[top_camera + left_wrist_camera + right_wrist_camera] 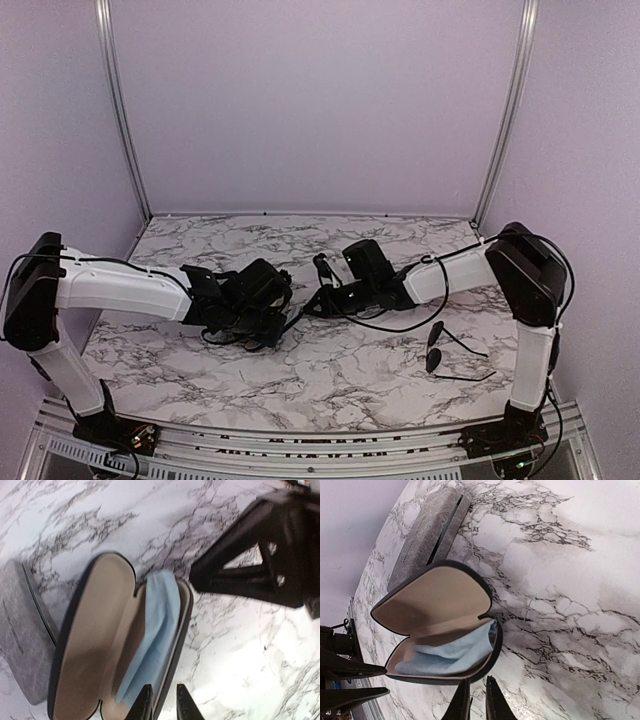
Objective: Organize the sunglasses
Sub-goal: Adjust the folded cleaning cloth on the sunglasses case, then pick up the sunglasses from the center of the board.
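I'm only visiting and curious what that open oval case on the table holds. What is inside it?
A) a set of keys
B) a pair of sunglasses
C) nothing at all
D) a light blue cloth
D: both wrist views show a light blue cloth lying in one half of the open case, with no glasses in it.

An open black case (440,600) holding a blue cloth (450,655) sits just ahead of the right end effector (476,681); a grey case (425,530) lies beyond it.
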Available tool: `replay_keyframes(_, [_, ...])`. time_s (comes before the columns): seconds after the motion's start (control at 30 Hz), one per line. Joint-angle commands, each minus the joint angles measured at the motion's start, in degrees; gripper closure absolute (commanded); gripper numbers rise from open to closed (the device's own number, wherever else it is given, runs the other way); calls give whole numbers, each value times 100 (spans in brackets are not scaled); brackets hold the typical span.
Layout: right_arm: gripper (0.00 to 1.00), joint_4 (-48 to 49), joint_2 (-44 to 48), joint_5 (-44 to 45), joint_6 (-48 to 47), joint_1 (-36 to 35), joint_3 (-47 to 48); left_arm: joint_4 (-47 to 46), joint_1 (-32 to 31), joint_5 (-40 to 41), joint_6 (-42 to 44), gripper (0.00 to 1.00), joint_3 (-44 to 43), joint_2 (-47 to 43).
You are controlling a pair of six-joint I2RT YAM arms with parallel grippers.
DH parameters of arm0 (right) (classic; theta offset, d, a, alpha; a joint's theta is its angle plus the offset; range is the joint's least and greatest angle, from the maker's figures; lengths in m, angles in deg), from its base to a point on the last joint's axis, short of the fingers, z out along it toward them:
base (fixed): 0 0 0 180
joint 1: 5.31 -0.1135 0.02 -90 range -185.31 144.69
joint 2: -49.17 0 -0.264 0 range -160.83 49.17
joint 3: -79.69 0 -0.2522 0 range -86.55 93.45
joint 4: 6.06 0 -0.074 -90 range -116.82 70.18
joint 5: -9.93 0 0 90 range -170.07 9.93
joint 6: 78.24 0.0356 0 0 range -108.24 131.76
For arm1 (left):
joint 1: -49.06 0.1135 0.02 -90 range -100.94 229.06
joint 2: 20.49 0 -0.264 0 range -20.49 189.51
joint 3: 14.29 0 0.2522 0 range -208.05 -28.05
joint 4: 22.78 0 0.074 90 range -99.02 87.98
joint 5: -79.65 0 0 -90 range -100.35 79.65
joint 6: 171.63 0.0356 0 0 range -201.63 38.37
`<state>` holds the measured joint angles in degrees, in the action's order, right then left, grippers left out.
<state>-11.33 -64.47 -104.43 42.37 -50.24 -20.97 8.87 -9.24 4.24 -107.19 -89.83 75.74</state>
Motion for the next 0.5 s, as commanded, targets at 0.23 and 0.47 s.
replay_keyframes(0.23, [90,76,-362,-34,-33,-215,61,-46,-232,970,-1044,85,880,-812])
replay_keyframes(0.47, [90,-25,31,230,-203,-196,-176,-28,-249,1038,-811,79,757,-1185])
